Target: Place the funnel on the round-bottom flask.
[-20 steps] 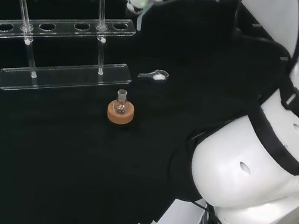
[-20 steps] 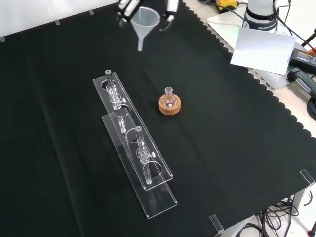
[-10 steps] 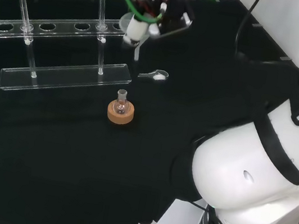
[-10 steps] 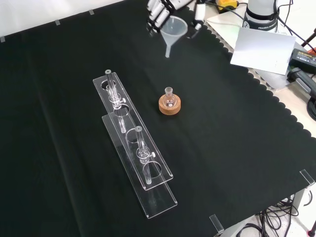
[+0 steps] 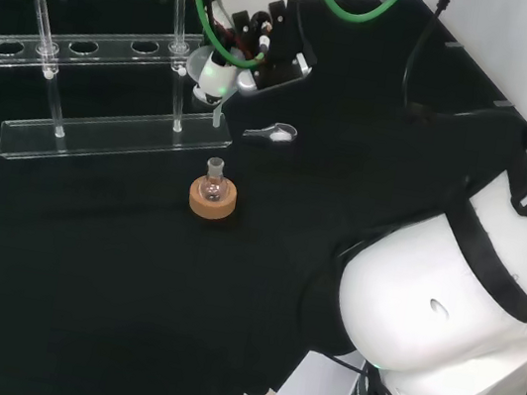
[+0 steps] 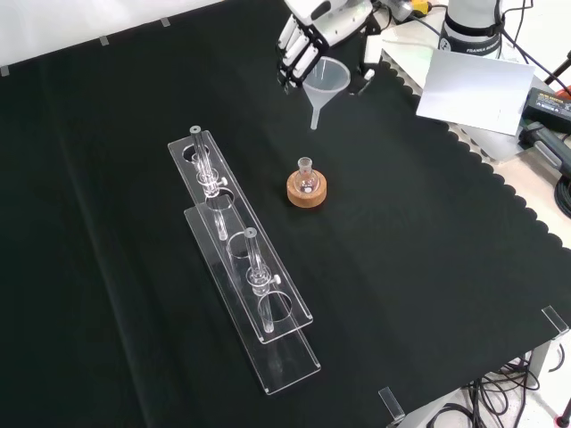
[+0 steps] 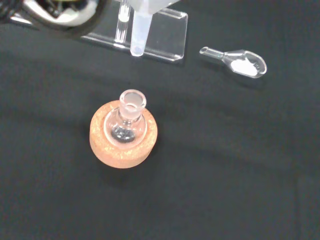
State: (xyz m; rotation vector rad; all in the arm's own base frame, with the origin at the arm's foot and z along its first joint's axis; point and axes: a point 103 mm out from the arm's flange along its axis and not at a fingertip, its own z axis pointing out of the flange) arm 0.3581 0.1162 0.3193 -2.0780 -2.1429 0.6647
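A small clear round-bottom flask (image 6: 306,176) sits upright in a cork ring (image 6: 307,192) near the middle of the cloth; it also appears as flask (image 5: 212,181) and flask (image 7: 126,126). The hand (image 6: 314,31) is shut on a translucent white funnel (image 6: 325,82), held upright in the air with its stem pointing down. In the front view the funnel hangs above and beyond the flask, not touching it. In the head view the funnel (image 5: 212,77) is beyond the flask, near the rack. The funnel stem (image 7: 138,35) shows close to the flask's neck in the wrist view.
A clear two-tier tube rack (image 6: 241,259) stands left of the flask in the front view, rack (image 5: 111,83) in the head view. A small glass scoop with white powder (image 5: 276,133) lies on the cloth, scoop (image 7: 239,62). The arm's white links (image 5: 469,290) stand at the head view's right.
The hand has carried the funnel down and toward the flask: rightward and lower in the front view, leftward and lower in the head view. Flask and rack have stayed put.
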